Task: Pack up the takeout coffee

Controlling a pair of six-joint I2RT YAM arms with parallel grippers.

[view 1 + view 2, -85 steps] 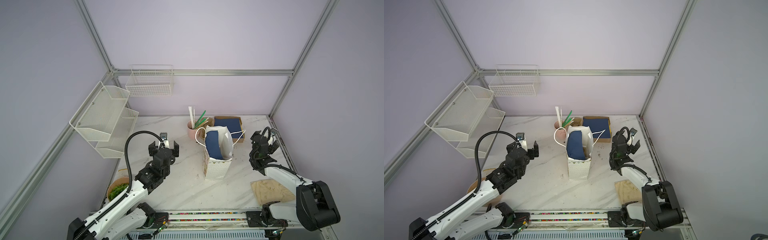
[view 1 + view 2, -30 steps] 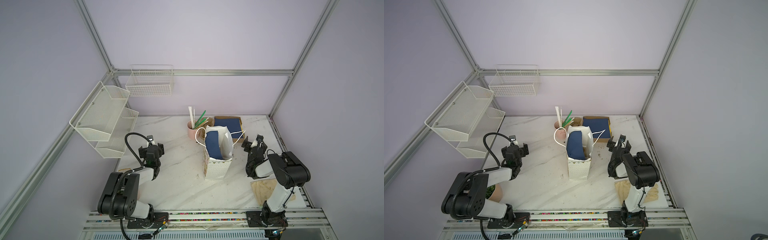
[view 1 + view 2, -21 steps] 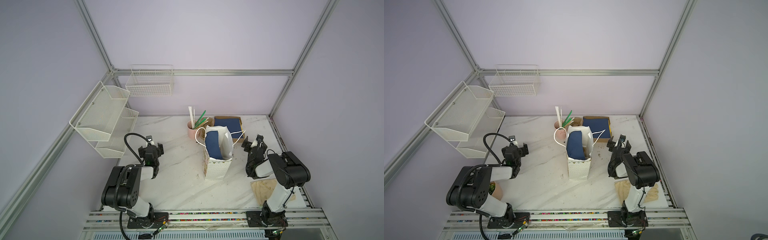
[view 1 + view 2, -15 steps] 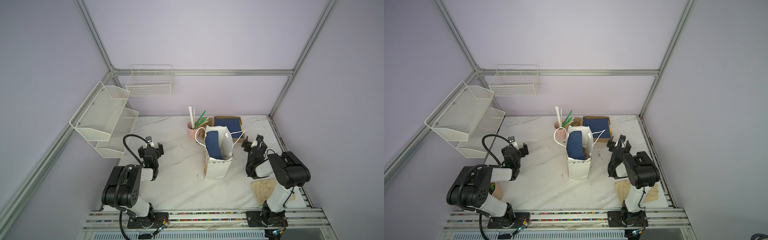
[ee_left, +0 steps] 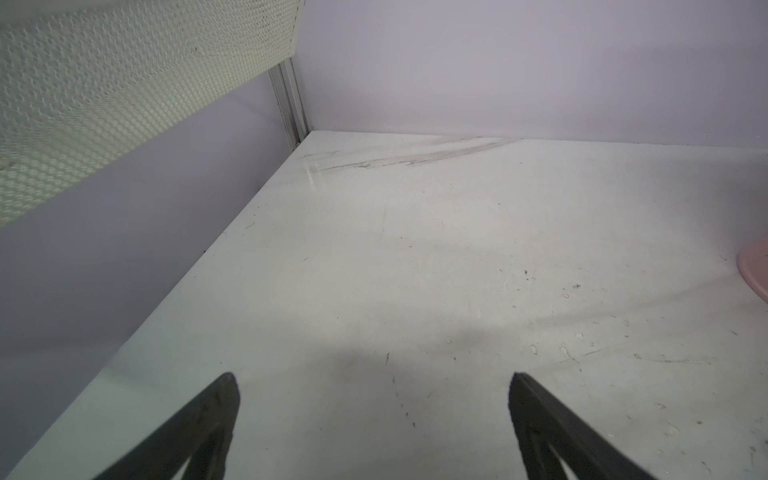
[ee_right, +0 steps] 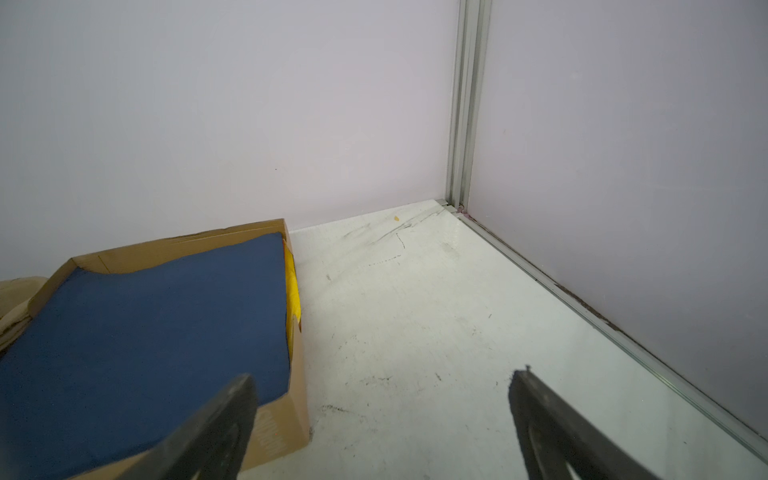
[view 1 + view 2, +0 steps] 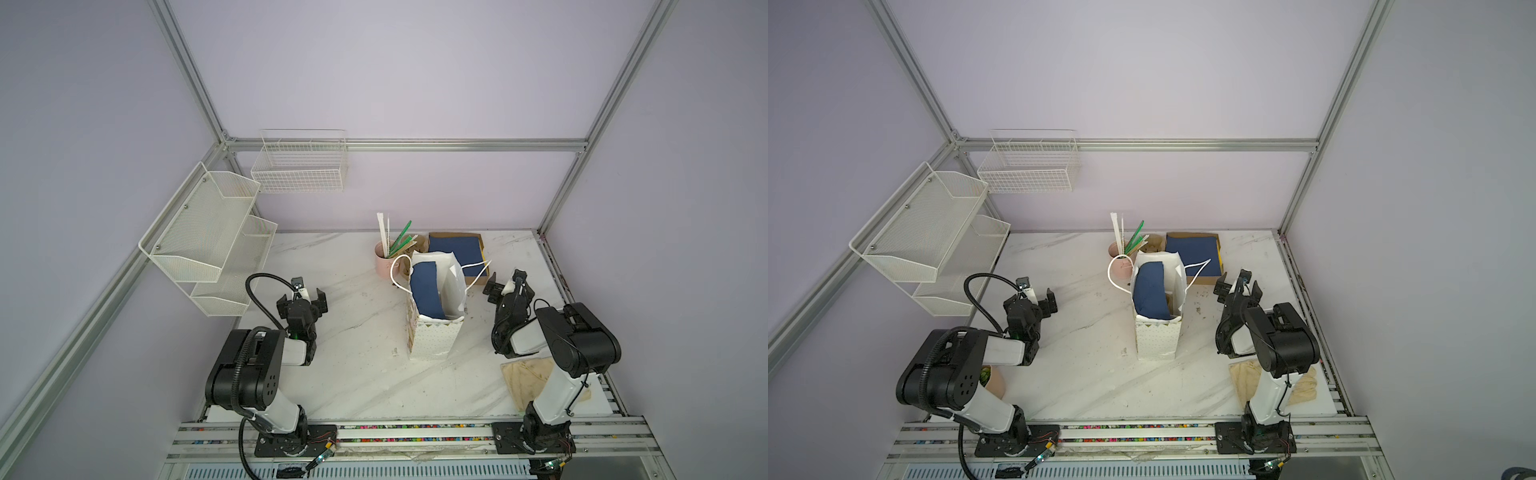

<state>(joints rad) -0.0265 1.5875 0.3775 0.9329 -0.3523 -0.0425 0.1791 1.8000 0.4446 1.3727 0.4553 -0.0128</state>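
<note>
While both arms sit folded over their bases, your left hand hangs released near the bench's left edge, jaws wide, nothing between them and only bare marble below. Your right hand is just as wide and empty near the right edge, just beside the front corner of the cardboard box that lies by the back edge with a blue sheet in it. Between the hands a white paper bag stands upright, a blue cloth filling most of its mouth. A pink mug with straws stands just behind it. You cannot see the coffee cup in any view, and you cannot tell whether it sits inside the bag.
</note>
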